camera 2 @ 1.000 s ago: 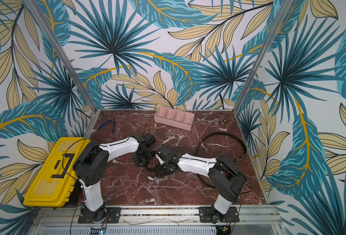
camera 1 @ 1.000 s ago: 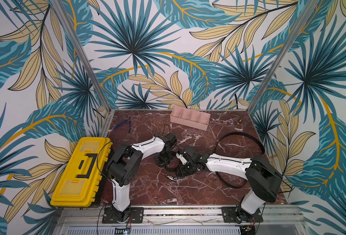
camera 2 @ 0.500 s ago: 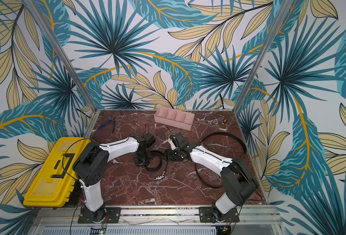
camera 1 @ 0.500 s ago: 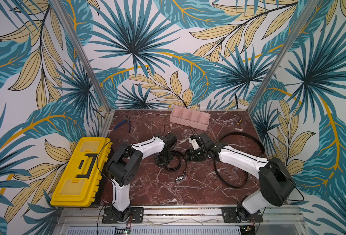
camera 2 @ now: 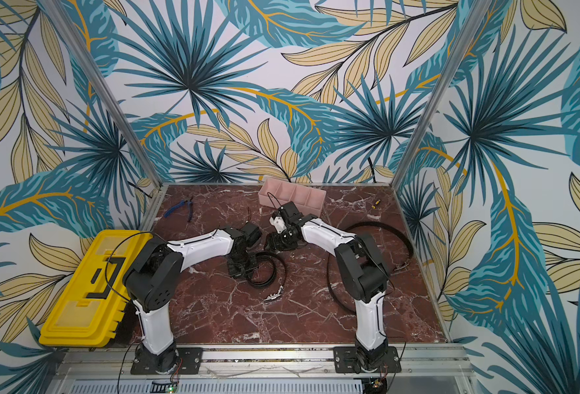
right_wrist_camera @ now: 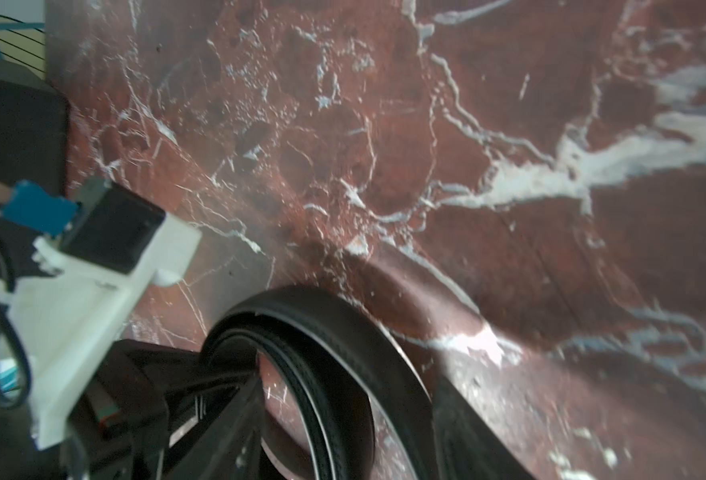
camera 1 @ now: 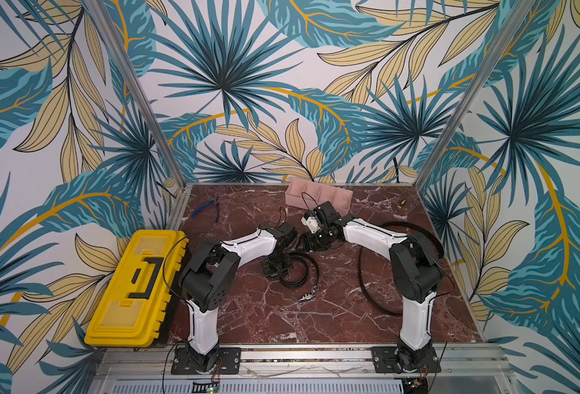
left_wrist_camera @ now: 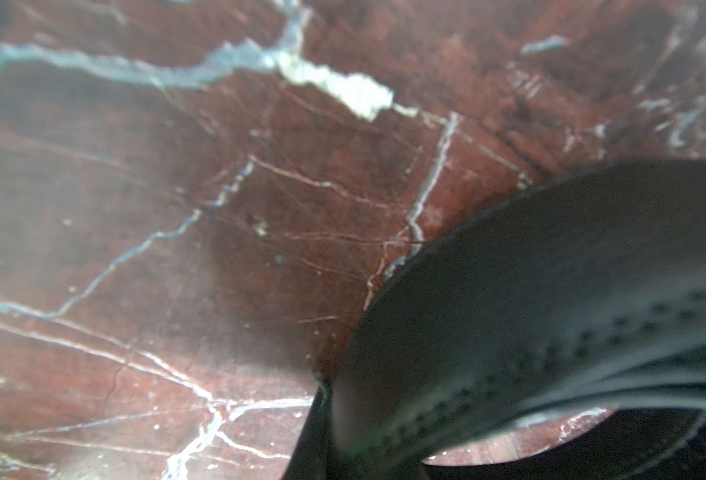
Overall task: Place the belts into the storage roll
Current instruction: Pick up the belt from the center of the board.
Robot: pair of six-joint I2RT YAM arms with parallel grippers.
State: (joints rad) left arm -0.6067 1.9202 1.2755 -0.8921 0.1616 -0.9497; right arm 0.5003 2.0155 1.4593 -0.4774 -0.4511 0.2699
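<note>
A black belt lies partly coiled at the table's middle, its silver buckle trailing toward the front. My left gripper is shut on this coil; the left wrist view shows the strap filling the frame at the jaws. My right gripper hovers just behind the coil, beside the left wrist, with its jaws apart and the coil below them. A second belt lies in a wide loop around the right arm. The pink storage roll stands at the back; what its compartments hold is not clear.
A yellow toolbox sits off the table's left edge. Blue-handled pliers lie at the back left, a small yellow item at the back right. Both arm bases stand at the front rail.
My right gripper has risen from the front, near the buckle, and swung back to beside the left wrist, its jaws opening. The buckle end now lies loose on the table. My left gripper has stayed put.
</note>
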